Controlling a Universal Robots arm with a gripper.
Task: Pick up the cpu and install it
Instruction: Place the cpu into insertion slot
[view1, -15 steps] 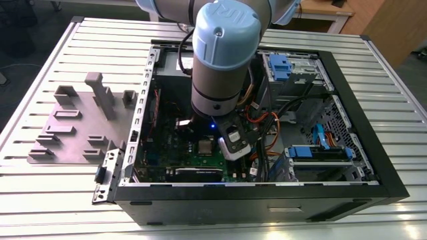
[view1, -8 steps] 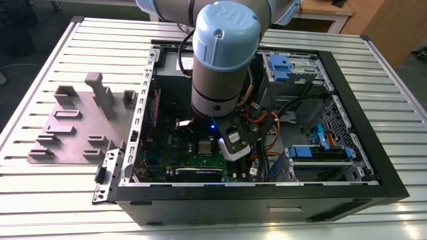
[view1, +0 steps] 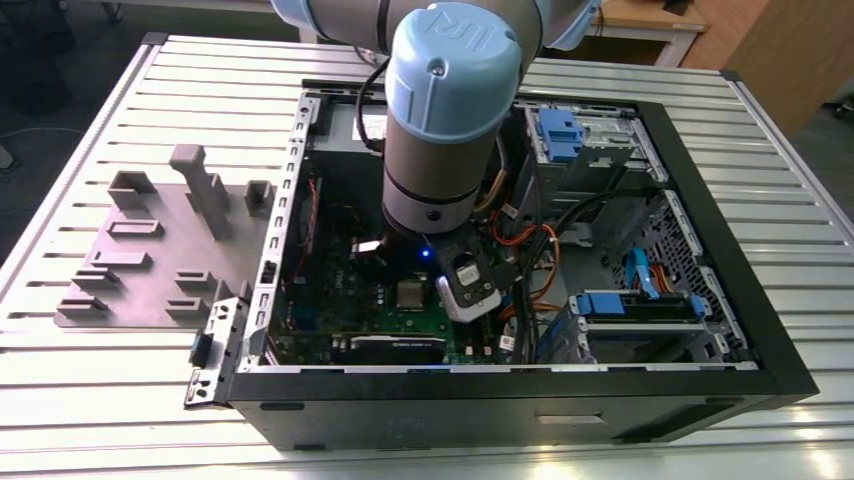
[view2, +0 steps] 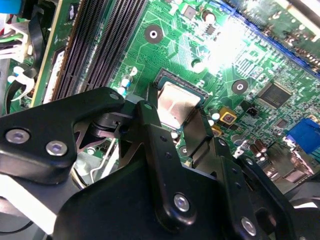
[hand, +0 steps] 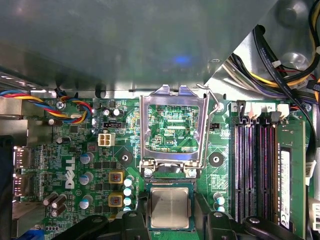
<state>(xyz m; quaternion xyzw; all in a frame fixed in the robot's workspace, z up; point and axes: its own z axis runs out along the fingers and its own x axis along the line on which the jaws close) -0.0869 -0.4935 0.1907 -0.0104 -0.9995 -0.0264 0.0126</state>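
In the exterior view the arm (view1: 447, 150) is showing a silver-grey cylindrical body, with a pale blue domed cap (view1: 451, 70) sitting at its twelve o'clock end, a black cable (view1: 362, 100) trailing down its nine o'clock side and a blue light (view1: 424, 250) glowing at six o'clock. The gripper (view2: 176, 112) is showing matt black plates (view2: 55, 135) studded with silver screws (view2: 181, 201).

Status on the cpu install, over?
End effector low over the cpu. It lies in the socket. Hinged socket frame up, clear of it.
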